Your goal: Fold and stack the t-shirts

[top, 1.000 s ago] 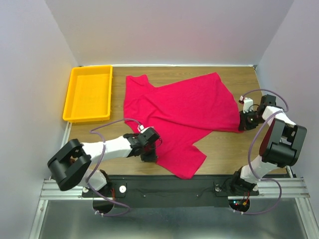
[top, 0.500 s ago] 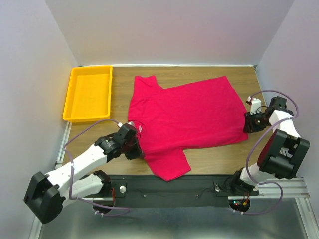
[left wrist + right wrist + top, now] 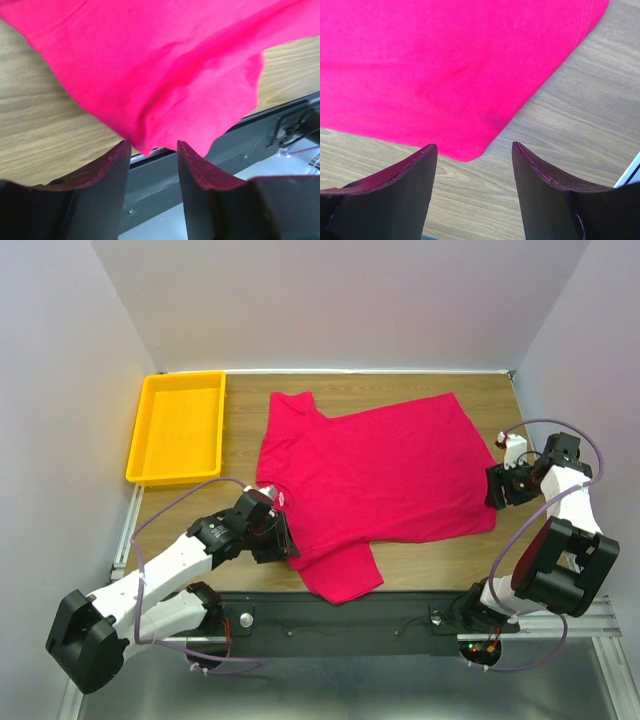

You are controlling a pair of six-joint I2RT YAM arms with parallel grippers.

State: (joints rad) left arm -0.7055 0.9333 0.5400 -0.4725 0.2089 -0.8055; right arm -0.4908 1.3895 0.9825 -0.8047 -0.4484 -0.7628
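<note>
The crimson t-shirt lies spread flat on the wooden table, with one sleeve reaching the near edge. My left gripper is at the shirt's left lower edge, by that sleeve. In the left wrist view it stands open, the red cloth just past its tips and nothing pinched. My right gripper is at the shirt's right hem corner. In the right wrist view it is open, and the cloth corner lies flat on the wood just ahead of the tips.
A yellow plastic tray sits at the table's far left. Bare wood shows in front of the shirt and along its right side. The black base rail runs along the near edge.
Both grippers have opened and let go of the shirt. Over the last second the shirt was pulled out flat, and the left arm swung out to the left.
</note>
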